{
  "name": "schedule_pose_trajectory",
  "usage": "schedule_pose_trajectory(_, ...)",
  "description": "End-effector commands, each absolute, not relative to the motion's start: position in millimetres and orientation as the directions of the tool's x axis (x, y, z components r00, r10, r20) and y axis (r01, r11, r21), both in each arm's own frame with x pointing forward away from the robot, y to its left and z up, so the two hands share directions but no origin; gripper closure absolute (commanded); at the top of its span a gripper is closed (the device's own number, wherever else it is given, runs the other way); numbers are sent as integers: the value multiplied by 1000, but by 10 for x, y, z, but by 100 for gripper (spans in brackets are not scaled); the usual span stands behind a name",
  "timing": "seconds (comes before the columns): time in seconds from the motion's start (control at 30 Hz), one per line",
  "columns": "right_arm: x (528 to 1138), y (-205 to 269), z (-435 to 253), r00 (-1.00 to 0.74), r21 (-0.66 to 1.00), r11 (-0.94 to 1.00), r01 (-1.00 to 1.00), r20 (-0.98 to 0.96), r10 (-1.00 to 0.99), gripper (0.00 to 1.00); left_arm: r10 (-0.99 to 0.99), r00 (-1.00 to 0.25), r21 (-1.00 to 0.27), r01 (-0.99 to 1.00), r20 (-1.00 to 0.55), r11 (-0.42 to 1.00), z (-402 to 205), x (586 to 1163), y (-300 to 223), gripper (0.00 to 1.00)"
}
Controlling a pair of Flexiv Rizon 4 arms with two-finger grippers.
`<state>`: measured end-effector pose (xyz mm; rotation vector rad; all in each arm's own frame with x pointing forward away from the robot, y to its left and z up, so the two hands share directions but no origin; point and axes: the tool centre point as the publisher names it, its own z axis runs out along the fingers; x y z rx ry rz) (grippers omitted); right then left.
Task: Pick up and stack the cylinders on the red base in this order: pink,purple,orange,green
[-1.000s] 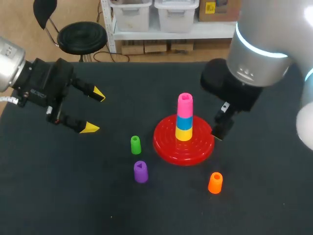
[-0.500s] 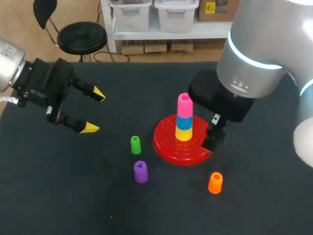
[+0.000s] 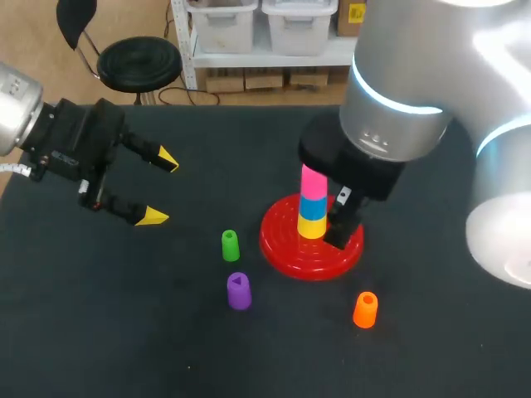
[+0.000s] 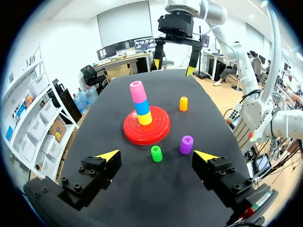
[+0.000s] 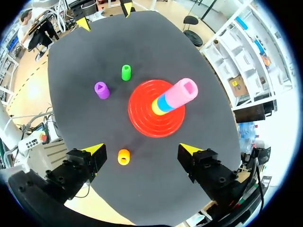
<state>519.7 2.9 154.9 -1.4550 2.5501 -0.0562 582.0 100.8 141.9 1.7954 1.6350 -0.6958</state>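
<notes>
right end effector (image 5: 142,149) | shifted left | now over red base (image 3: 278,242)

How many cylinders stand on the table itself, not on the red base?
3: the green cylinder beside the red base, the purple cylinder near the green one, the orange cylinder on the base's other side.

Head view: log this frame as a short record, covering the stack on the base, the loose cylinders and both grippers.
stack on red base: yellow cylinder, blue cylinder, pink cylinder on top
loose on table: green cylinder, purple cylinder, orange cylinder, all upright
left gripper: open, empty, away from the base
right gripper: open, empty, over the base
next in order: purple cylinder
</notes>
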Motion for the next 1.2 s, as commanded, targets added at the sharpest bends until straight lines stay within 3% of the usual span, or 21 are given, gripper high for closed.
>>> schedule_pose_trajectory(0.03, 5178, 7, 1539, -493, -138, 515, -846, -166, -854, 0, 675, 103, 89, 994, -731, -56, 1408, 5822, 1014, 0)
schedule_pose_trajectory(0.17, 5185, 15, 1527, -491, -147, 512, -846, -159, -857, 0, 675, 103, 89, 994, -731, -56, 1408, 5822, 1014, 0)
schedule_pose_trajectory(0.7, 4881, 879, 1212, -273, -48, 283, -958, -148, -951, 0, 675, 103, 89, 994, -731, -56, 1408, 5822, 1014, 0)
schedule_pose_trajectory(1.2, 4757, 1199, 953, -217, -41, 221, -974, -81, -973, 0, 675, 103, 89, 994, -731, -56, 1408, 5822, 1014, 0)
